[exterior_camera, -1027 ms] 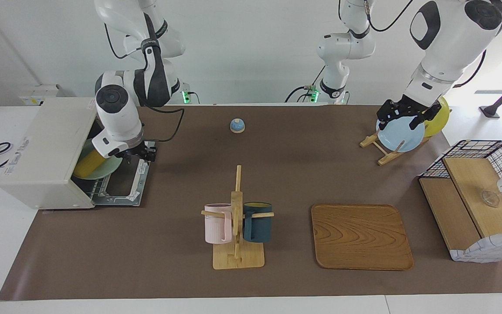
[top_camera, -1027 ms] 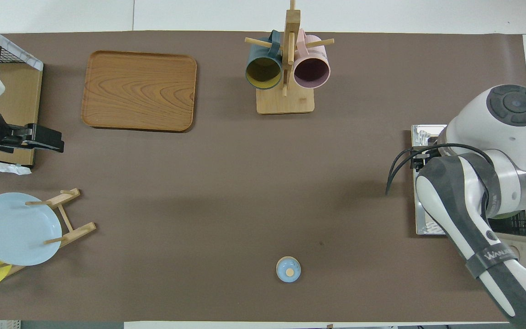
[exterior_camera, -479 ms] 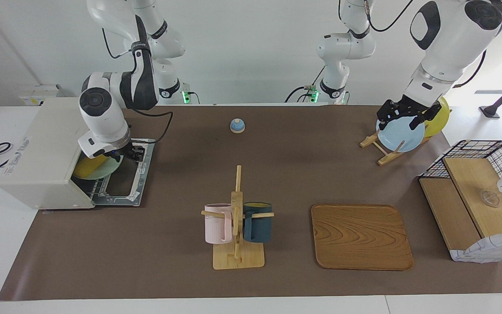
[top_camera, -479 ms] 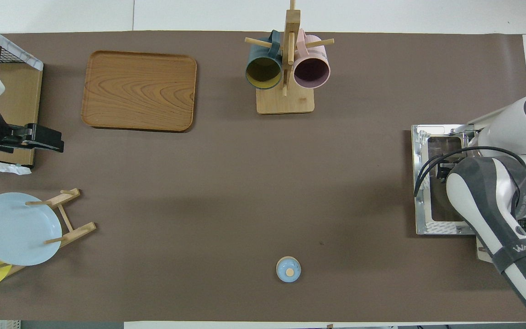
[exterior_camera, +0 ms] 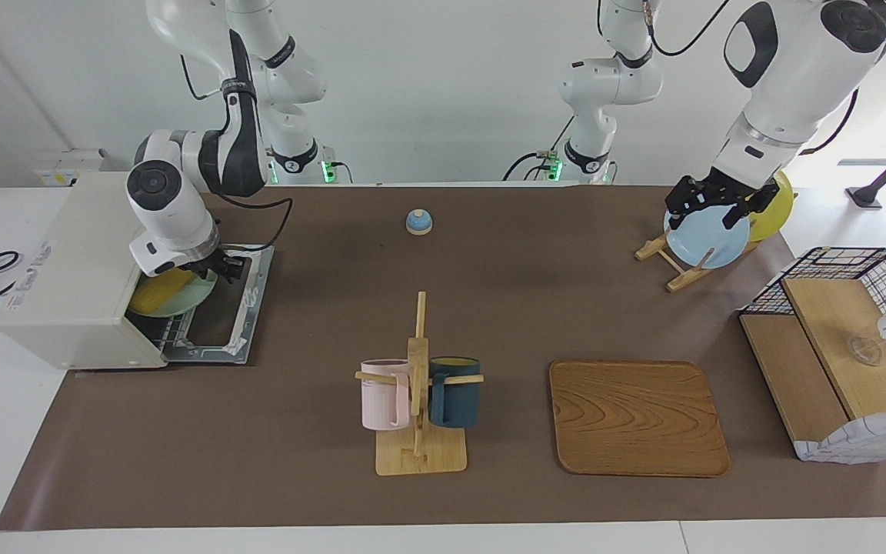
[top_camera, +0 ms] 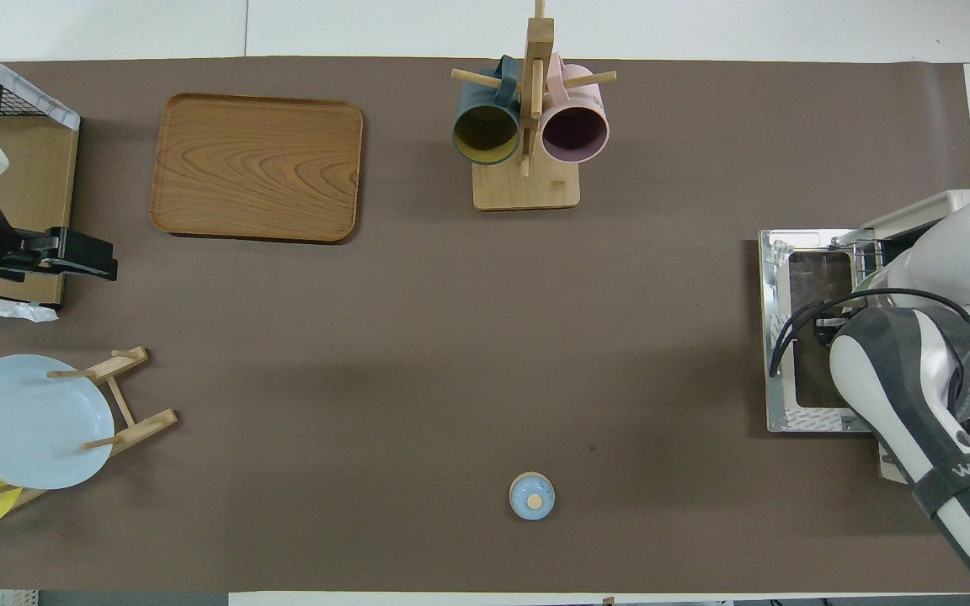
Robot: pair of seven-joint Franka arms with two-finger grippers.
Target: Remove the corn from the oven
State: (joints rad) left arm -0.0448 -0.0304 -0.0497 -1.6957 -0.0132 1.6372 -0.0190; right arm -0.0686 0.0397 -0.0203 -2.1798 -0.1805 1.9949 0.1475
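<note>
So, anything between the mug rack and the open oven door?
No: in the overhead view only bare brown mat lies between the mug rack and the oven door.

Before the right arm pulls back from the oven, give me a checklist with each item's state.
1. Oven door down and open: ok.
2. Corn in reach, lying on the pale green plate at the oven mouth: ok.
3. Right gripper at the oven mouth, beside the corn: ok.
4. Fingers closed on the corn: cannot tell, the wrist hides them.
5. Plate staying put when the corn lifts: cannot tell.
6. Left gripper out of the way, waiting high over the table: ok.
</note>
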